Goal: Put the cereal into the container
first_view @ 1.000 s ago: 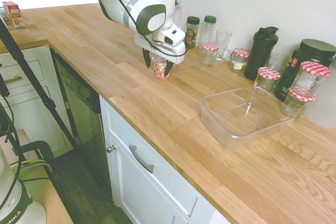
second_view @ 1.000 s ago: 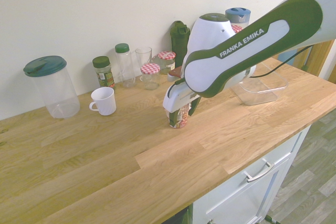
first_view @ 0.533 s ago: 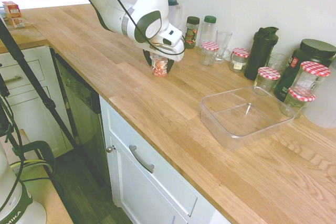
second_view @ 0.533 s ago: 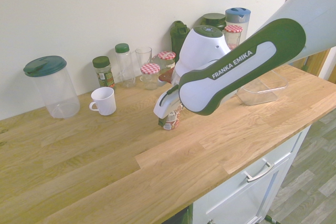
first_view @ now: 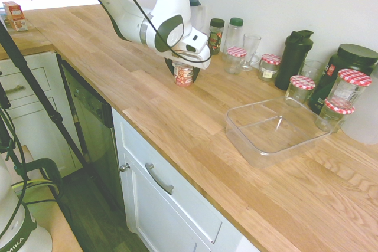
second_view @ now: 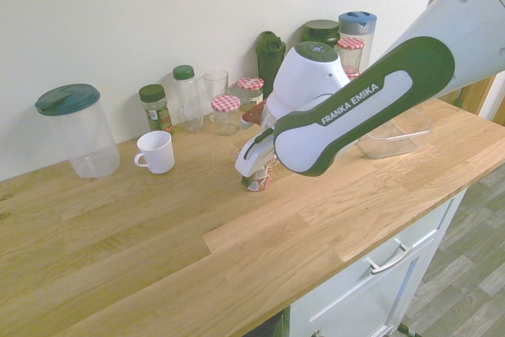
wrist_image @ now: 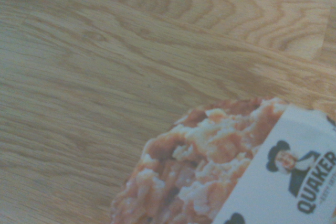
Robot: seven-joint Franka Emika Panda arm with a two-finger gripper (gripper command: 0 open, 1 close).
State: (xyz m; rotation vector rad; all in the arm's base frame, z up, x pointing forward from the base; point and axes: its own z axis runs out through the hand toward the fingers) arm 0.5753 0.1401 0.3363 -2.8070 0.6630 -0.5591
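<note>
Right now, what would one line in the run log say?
gripper: down around cereal | cereal: standing on counter | container: empty | phase: grasping, not lifted

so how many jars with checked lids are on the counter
5: jars by the wall near the drinking glass, one behind the container, two at its right end. More may be hidden.

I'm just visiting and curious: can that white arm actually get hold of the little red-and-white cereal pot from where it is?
Probably yes: the end effector is already down around the red-and-white cereal pot, with nothing in between.
</note>
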